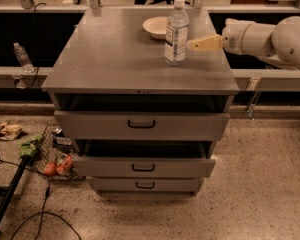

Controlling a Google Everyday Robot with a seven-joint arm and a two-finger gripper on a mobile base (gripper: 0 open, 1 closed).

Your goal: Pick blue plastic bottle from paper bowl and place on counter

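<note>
The blue plastic bottle (176, 31) stands upright on the counter (115, 59), just in front of the paper bowl (156, 27), which holds nothing. My gripper (192, 45) is to the right of the bottle at label height. Its cream fingers (206, 43) point left, with the tips right beside the bottle and not around it. The gripper is open and holds nothing. The white arm (270, 36) reaches in from the right edge.
A smaller clear bottle (23, 57) stands on the low ledge to the left. The cabinet's drawers (140, 126) are pulled partly out. Wrappers, a wire basket (52, 156) and cables lie on the floor at the left. A rail runs behind the counter.
</note>
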